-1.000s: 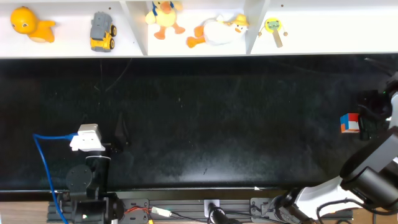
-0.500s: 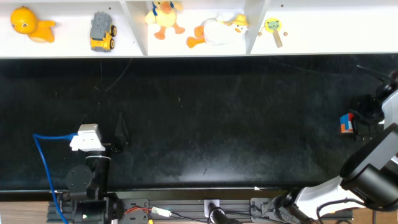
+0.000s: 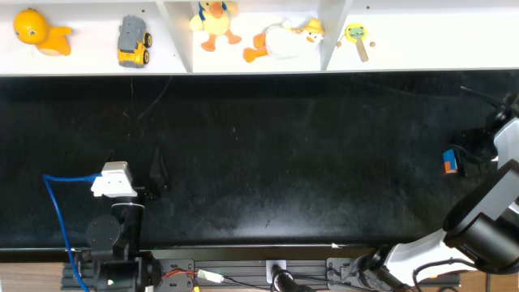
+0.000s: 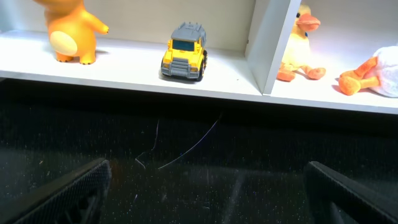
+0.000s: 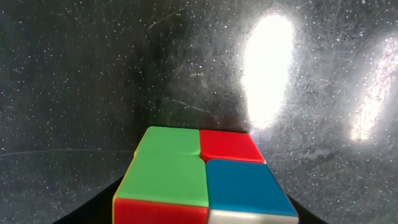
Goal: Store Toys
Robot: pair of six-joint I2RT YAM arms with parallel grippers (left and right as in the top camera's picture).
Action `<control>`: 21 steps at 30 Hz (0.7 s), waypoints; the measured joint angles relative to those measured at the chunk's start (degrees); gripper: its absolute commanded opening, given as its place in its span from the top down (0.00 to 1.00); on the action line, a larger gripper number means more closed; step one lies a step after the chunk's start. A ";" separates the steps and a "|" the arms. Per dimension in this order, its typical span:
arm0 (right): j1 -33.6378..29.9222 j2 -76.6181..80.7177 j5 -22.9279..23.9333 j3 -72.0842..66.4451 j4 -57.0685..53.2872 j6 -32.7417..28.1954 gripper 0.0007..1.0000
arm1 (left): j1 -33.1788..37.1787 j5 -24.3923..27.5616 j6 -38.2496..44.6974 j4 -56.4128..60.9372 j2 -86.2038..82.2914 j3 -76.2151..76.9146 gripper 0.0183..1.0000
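Observation:
A small colour cube (image 5: 202, 180) with green, red, blue and white faces sits between the fingers of my right gripper (image 3: 464, 154), resting on the black table. From above, the cube (image 3: 450, 160) shows at the table's far right edge, partly hidden by the arm. Near the front left, my left gripper (image 3: 159, 174) hovers above the table with its fingers spread wide (image 4: 206, 168) and nothing between them. It faces the white shelf (image 4: 205, 93).
The shelf (image 3: 259, 66) along the back holds an orange duck (image 3: 40, 31), a yellow and grey truck (image 3: 133, 40), a plush duck (image 3: 215, 22), a white plush duck lying down (image 3: 284, 39) and a green rattle toy (image 3: 357, 39). A blue cable (image 3: 61, 211) loops by the left arm's base.
The right gripper has come down a little and turned with the cube, so less of the cube shows from above. The left arm has stayed still.

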 measured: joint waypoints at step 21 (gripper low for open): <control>1.79 -2.01 0.00 8.79 -12.70 -8.87 0.71 | 0.02 0.02 0.00 0.00 0.00 0.00 0.00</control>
